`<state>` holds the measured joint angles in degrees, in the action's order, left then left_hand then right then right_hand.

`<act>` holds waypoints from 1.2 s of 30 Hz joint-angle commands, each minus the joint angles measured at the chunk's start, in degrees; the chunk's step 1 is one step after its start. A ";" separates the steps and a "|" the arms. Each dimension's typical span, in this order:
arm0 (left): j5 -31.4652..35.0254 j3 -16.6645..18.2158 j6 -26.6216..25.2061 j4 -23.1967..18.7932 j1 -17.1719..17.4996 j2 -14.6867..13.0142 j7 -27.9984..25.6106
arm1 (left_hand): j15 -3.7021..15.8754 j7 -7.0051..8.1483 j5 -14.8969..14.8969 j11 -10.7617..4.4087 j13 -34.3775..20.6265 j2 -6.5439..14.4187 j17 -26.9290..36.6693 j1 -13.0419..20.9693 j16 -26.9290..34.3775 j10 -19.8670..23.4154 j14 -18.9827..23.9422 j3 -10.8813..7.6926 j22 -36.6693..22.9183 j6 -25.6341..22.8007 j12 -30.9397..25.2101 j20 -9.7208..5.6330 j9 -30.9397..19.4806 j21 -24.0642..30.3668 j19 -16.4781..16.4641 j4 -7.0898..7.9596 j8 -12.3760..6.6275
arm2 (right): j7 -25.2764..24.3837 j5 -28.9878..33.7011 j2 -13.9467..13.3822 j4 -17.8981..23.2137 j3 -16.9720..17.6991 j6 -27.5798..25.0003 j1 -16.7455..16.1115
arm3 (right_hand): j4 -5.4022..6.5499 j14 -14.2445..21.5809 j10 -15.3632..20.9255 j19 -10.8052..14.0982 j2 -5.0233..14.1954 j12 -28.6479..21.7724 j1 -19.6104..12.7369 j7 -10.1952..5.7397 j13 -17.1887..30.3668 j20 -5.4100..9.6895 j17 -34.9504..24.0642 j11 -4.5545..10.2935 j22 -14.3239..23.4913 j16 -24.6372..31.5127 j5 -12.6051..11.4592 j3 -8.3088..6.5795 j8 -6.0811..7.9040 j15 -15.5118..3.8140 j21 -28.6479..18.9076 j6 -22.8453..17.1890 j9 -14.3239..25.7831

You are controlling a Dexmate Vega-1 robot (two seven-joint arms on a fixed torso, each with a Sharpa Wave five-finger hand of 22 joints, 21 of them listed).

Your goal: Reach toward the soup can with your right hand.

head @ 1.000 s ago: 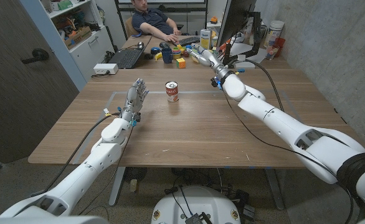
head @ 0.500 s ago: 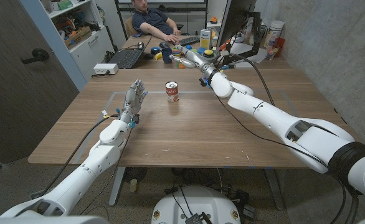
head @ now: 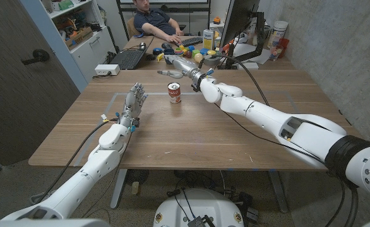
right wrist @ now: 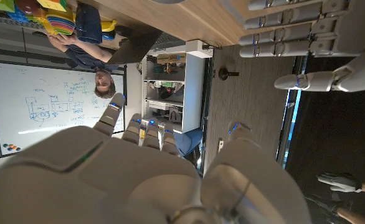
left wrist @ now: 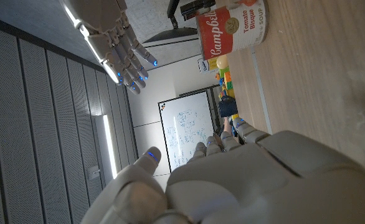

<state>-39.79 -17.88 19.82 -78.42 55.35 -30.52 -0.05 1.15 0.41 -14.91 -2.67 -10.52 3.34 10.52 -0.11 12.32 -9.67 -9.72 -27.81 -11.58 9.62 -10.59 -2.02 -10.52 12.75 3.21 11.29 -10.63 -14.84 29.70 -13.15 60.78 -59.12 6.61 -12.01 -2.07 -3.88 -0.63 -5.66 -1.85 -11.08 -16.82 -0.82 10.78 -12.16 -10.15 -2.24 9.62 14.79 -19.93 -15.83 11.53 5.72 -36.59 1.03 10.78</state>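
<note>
Wooden table (head: 191, 135): red-and-white cylindrical soup can (head: 174, 93) upright near far edge, left of centre. Right hand (head: 179, 65) raised just beyond can, fingers apart, empty. Left hand (head: 135, 101) upright near left edge, fingers apart, empty. Seated person (head: 155, 19) behind.

The soup can (head: 174, 93) stands upright on the table (head: 191, 135), far of centre. The right robot hand (head: 177, 64) hovers just behind it; the left robot hand (head: 134, 101) stands well left of it.
</note>
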 commanded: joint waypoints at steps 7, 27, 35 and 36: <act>-0.26 0.58 -0.02 -0.43 1.06 -0.24 -0.72 | 0.02 0.15 -0.18 -0.13 -0.25 7.42 0.12 -0.06 0.21 -5.55 -3.35 -0.15 -0.17 6.03 -0.28 -0.55 -0.22 0.23 0.33 0.02 -0.35 | -1.15 8.35 4.23 -6.14 -7.64 -5.36 4.20 | -1.60 0.91 -0.01 3.22 -1.49 0.06 -2.43 -9.23 0.26 -0.20 0.02 2.34 0.21 -0.89 -0.87 1.82 0.39 -0.58 2.39 -2.01 0.20; -0.03 0.49 -0.20 -0.59 1.26 -0.08 -1.37 | -0.04 0.17 -0.18 -0.07 -0.25 7.40 0.13 -0.11 0.19 -5.52 -3.36 -0.02 -0.18 6.02 -0.26 -0.54 -0.22 0.24 0.32 0.04 -0.34 | 1.71 10.88 13.20 -23.84 -16.37 -9.48 10.66 | -1.97 1.92 -0.98 6.31 -2.68 0.29 -2.98 -10.99 0.31 -0.24 -0.01 4.11 0.28 -1.21 -1.12 3.67 -0.10 -0.75 3.57 -2.08 0.24; -0.04 0.53 -0.41 -0.75 1.48 -0.16 -1.61 | -0.05 0.10 -0.20 -0.02 -0.25 7.44 0.13 -0.10 0.19 -5.53 -3.35 -0.01 -0.18 5.99 -0.25 -0.49 -0.22 0.24 0.32 0.04 -0.34 | 2.79 8.97 15.50 -27.97 -18.47 -9.28 11.95 | -2.11 1.96 -2.07 7.76 -2.66 0.48 -3.51 -11.40 0.33 -0.22 -0.02 4.52 0.30 -1.48 -1.38 4.23 -0.60 -0.95 4.08 -0.48 0.28; -0.03 0.53 -0.40 -0.73 1.47 -0.13 -1.63 | -0.10 0.08 -0.20 0.00 -0.25 7.45 0.13 -0.10 0.18 -5.54 -3.37 -0.01 -0.18 6.00 -0.24 -0.49 -0.22 0.22 0.35 0.04 -0.34 | 2.47 8.76 15.61 -28.30 -18.63 -9.12 12.01 | -2.12 2.01 -2.08 7.85 -2.66 0.47 -3.54 -11.44 0.33 -0.22 -0.02 4.49 0.30 -1.48 -1.39 4.25 -0.60 -0.94 4.09 -0.45 0.28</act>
<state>-39.91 -17.41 19.73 -78.89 56.57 -30.57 -1.31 1.15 0.41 -14.91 -2.67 -10.51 3.34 10.52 -0.11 12.32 -9.67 -9.72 -27.81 -11.58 9.62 -10.59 -2.02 -10.52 12.75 3.21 11.29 -10.63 -13.52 40.12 -1.36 39.70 -74.23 -2.33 -2.31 -4.25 -2.13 -2.17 1.71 -4.39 -10.41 -19.66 -11.88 10.78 -12.18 -10.15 1.96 9.75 13.52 -20.98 -11.85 11.14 4.80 -32.60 0.22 10.78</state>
